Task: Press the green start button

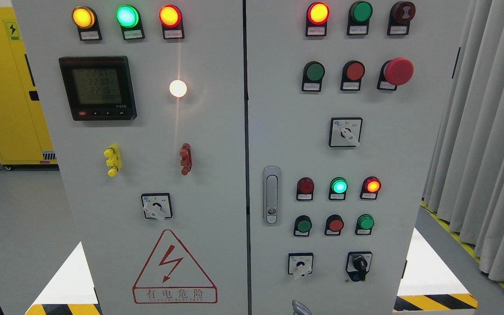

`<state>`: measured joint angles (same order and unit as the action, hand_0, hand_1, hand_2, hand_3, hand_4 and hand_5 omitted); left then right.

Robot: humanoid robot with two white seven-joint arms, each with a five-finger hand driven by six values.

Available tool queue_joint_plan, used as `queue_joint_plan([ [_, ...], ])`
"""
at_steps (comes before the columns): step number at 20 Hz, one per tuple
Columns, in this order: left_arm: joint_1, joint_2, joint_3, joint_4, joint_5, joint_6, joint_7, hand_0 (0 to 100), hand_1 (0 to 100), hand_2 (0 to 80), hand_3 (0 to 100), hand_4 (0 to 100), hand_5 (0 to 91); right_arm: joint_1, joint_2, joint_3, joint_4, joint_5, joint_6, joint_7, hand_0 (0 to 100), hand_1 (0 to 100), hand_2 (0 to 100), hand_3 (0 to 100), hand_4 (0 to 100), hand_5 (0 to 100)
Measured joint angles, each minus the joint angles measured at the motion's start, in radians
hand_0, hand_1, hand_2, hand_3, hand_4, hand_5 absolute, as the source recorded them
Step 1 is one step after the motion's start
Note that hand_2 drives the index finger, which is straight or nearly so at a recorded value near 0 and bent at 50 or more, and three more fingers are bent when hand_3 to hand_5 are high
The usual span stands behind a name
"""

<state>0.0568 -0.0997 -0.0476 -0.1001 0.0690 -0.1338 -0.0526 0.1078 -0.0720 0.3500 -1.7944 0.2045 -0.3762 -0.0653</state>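
Note:
The grey control cabinet has two doors. On the right door point(409, 144), an upper row holds a green push button point(314, 71), a red push button point(354, 71) and a red mushroom stop button point(398, 71). A lower row holds a green button point(304, 225), a red button point(335, 225) and another green button point(365, 222). Above that row a green lamp point(339, 186) is lit. Only a small grey tip of a hand point(301, 307) shows at the bottom edge, right of the middle, well below all the buttons.
The left door carries lit yellow, green and red lamps, a meter display point(97, 87), a white lamp and a rotary switch. The right door has a door latch point(271, 194) and several rotary switches. A yellow cabinet point(2, 87) stands at left, and grey curtains point(488, 131) hang at right.

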Motion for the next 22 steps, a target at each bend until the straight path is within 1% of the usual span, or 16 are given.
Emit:
queue_joint_plan([
  [6,0.0,0.0,0.0,0.0,0.0,0.0,0.0,12,56,0.0,0,0,0.0,0.0,0.001,-0.003,0.0,0.006,-0.001,0.0,45,62,0,11,20,12],
  [7,0.0,0.0,0.0,0.0,0.0,0.0,0.0,12,56,0.0,0,0,0.0,0.0,0.001,-0.005,0.001,0.016,-0.001,0.0,35,69,0,13,23,14],
  [8,0.0,0.0,0.0,0.0,0.0,0.0,0.0,12,56,0.0,0,0,0.0,-0.001,0.002,-0.008,0.001,0.032,-0.001,-0.003,37,72,0,22,34,23],
  [9,0.0,0.0,0.0,0.0,0.0,0.0,0.0,12,56,0.0,0,0,0.0,-0.002,0.003,-0.015,0.001,0.061,-0.001,-0.019,38,75,0,30,43,31],
  [10,0.0,0.0,0.0,0.0,0.0,0.0,0.0,12,56,0.0,0,0,0.0,-0.004,0.004,-0.024,0.001,0.099,-0.001,-0.038,37,78,0,44,57,49],
  [11,0.0,0.0,0.0,0.0,0.0,0.0,0.0,12,56,0.0,0,0,0.0,-0.008,0.006,-0.034,0.0,0.149,-0.001,-0.055,42,83,0,67,79,78],
  [12,0.0,0.0,0.0,0.0,0.0,0.0,0.0,12,56,0.0,0,0,0.0,-0.012,0.009,-0.044,-0.001,0.201,-0.001,-0.074,45,85,0,76,87,84],
  [13,0.0,0.0,0.0,0.0,0.0,0.0,0.0,12,56,0.0,0,0,0.0,-0.018,0.011,-0.056,-0.003,0.259,0.0,-0.093,46,86,0,84,94,92],
  [15,0.0,0.0,0.0,0.0,0.0,0.0,0.0,12,56,0.0,0,0,0.0,-0.036,0.014,-0.079,-0.008,0.385,0.002,-0.116,53,89,0,87,98,98],
  [16,0.0,0.0,0.0,0.0,0.0,0.0,0.0,12,56,0.0,0,0,0.0,-0.049,0.016,-0.09,-0.011,0.45,0.003,-0.126,54,90,0,89,99,100],
  [17,0.0,0.0,0.0,0.0,0.0,0.0,0.0,12,56,0.0,0,0,0.0,-0.058,0.017,-0.099,-0.012,0.505,0.007,-0.129,55,90,0,89,99,100],
  [18,0.0,0.0,0.0,0.0,0.0,0.0,0.0,12,56,0.0,0,0,0.0,-0.071,0.019,-0.108,-0.012,0.55,0.01,-0.131,59,92,0,90,99,100],
  [22,0.0,0.0,0.0,0.0,0.0,0.0,0.0,12,56,0.0,0,0,0.0,-0.157,0.023,-0.135,-0.002,0.682,0.041,-0.135,61,93,0,91,100,100],
])
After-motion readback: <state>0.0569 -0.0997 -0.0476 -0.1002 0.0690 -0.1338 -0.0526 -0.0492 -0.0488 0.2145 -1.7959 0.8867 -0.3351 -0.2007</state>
